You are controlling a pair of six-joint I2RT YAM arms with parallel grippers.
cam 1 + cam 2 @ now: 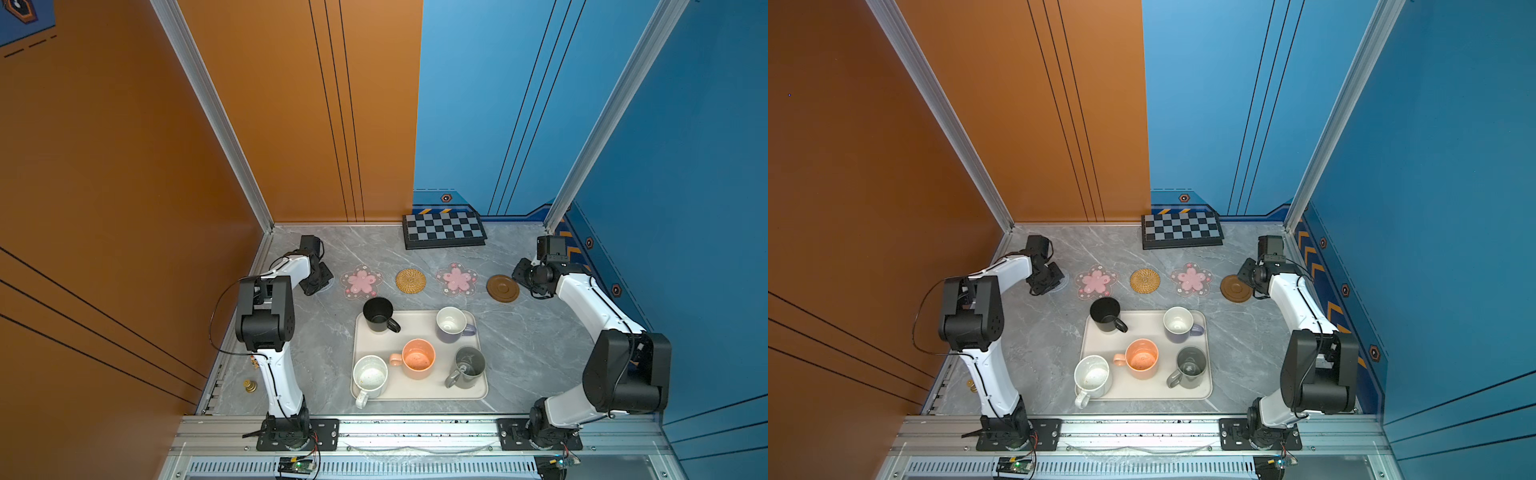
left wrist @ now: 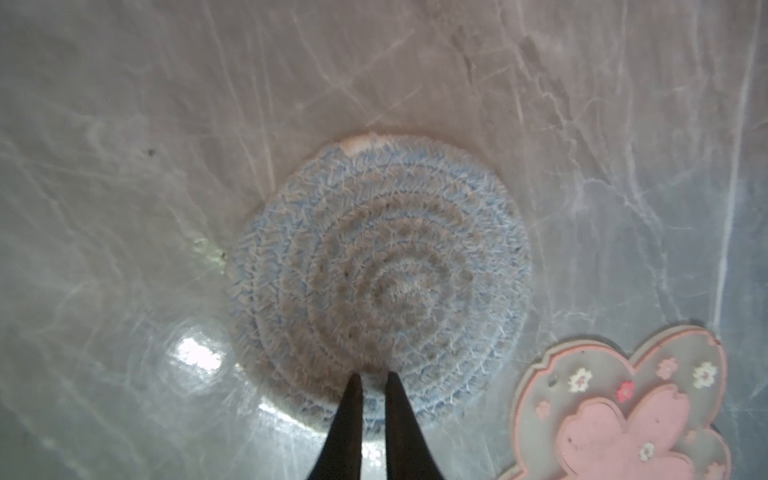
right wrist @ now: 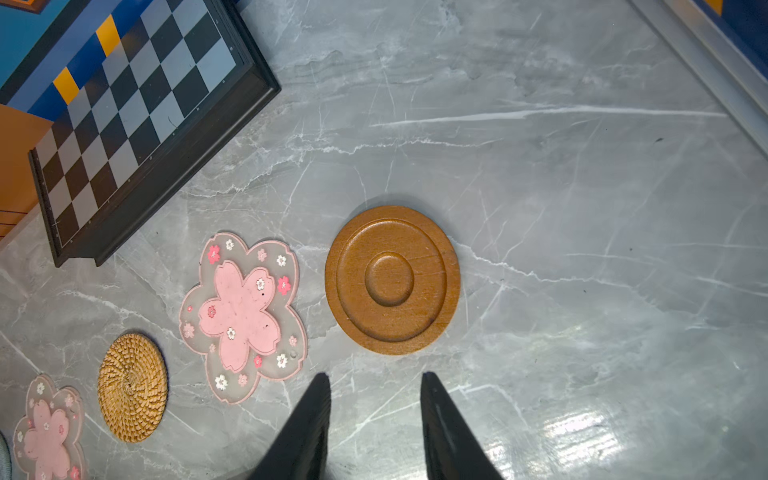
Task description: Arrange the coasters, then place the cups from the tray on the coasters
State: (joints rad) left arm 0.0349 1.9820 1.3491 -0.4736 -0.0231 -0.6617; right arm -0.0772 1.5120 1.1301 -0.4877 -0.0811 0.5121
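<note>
Four coasters lie in a row beyond the tray (image 1: 419, 332): a pink flower (image 1: 361, 281), woven straw (image 1: 411, 280), a second pink flower (image 1: 456, 278) and brown wood (image 1: 503, 288). The grey-blue knitted coaster (image 2: 382, 274) lies flat at the row's left end, mostly hidden under my left gripper (image 1: 319, 284) in both top views. That gripper (image 2: 371, 376) is all but shut, with its tips over the coaster's near edge. My right gripper (image 3: 374, 376) hangs open and empty just short of the wooden coaster (image 3: 392, 279). On the tray stand the black (image 1: 378, 314), lavender (image 1: 452, 324), peach (image 1: 418, 358), grey (image 1: 469, 365) and speckled white (image 1: 370, 375) cups.
A black-and-grey checkered board (image 1: 444, 230) leans at the back wall behind the coasters. Small brass pieces (image 1: 249, 386) sit at the table's left edge beside the left arm. Walls close in the left, back and right sides.
</note>
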